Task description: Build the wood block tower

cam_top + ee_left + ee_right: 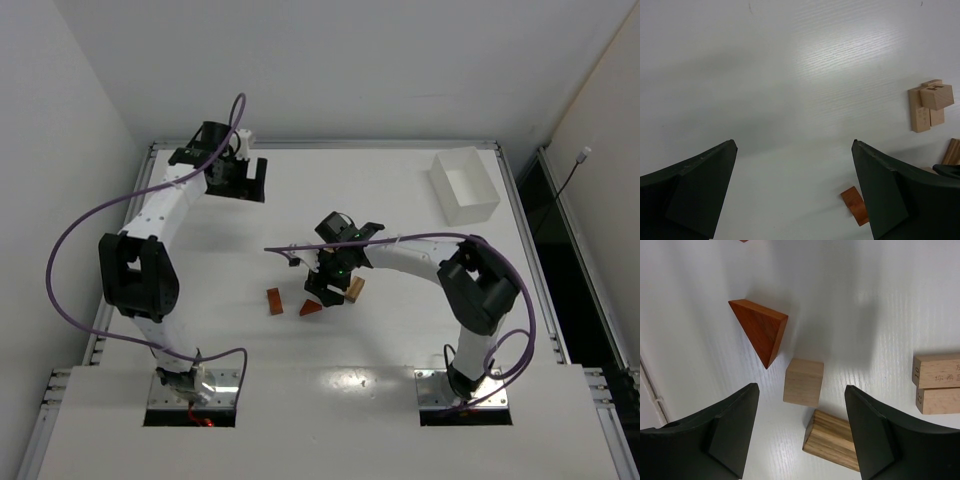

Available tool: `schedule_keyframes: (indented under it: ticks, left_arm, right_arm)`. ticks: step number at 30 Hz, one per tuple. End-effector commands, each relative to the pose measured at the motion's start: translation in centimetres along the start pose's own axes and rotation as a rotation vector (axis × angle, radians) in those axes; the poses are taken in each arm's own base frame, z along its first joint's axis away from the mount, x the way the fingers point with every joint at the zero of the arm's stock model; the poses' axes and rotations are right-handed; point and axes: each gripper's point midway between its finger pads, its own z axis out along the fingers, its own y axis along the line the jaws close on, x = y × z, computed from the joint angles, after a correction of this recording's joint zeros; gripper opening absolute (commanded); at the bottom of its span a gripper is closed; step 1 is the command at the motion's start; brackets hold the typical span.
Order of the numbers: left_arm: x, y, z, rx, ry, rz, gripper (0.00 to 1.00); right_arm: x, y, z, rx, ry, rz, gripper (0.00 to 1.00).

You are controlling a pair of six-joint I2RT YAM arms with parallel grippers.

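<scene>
- Left pincer [794, 145]: wide open, holding nothing, with bare desk [790, 75] between its fingers. It hangs at the far left, well apart from the blocks.
- Right pincer [801, 387]: also open and holding nothing. It hangs over the block cluster at mid-desk.
- Cube [803, 382]: tan, flat on the desk, seen between the right fingers [735, 435] with a gap on each side.
- Red wedge [762, 330]: a reddish-brown triangle near the cube, its point just short of the cube's corner.
- Striped block [832, 440]: darker grain, just beside the cube on the near side, partly hidden by a finger.
- Tan bricks [937, 382]: two, lying side by side and touching, apart from the cube.
- Red brick [274, 301]: alone, left of the red wedge in the top view.
- The left wrist view shows another small tan cube sitting on the bricks, so one block is stacked.
- Box [468, 214]: white, at the far right, well apart from the blocks.
</scene>
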Motion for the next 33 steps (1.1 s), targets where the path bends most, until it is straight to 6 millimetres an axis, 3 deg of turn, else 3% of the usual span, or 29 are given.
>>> schedule_keyframes:
  ticks: [1, 14, 18, 25, 28, 29, 33]
  left_arm:
    - [-1.3, -0.4, 0.4, 0.025, -0.034, -0.001, 0.99]
    - [-1.5, -0.4, 0.5, 0.025, -0.043, 0.000, 0.99]
    - [-1.7, -0.2, 0.7, 0.016, -0.043, 0.000, 0.99]
    - [-1.7, 0.0, 0.7, 0.007, -0.043, 0.000, 0.99]
    - [-1.7, 0.0, 0.7, 0.007, -0.043, 0.000, 0.99]
    - [-1.9, 0.0, 0.7, 0.007, -0.052, 0.001, 0.99]
    - [-1.4, -0.1, 0.4, 0.007, -0.054, -0.008, 0.99]
  right_arm:
    - [-0.8, 0.2, 0.1, -0.010, -0.027, -0.008, 0.66]
    - [0.2, -0.5, 1.2, 0.017, 0.011, 0.020, 0.66]
    - [0.6, -0.8, 1.4, 0.030, 0.028, 0.023, 0.62]
    - [0.9, -1.3, 2.0, 0.038, 0.058, 0.041, 0.47]
    - [1.3, -1.4, 2.2, 0.042, 0.070, 0.044, 0.20]
    - [1.3, -1.4, 2.2, 0.042, 0.070, 0.044, 0.00]
    - [0.3, -2.1, 0.8, 0.113, 0.045, 0.098, 0.00]
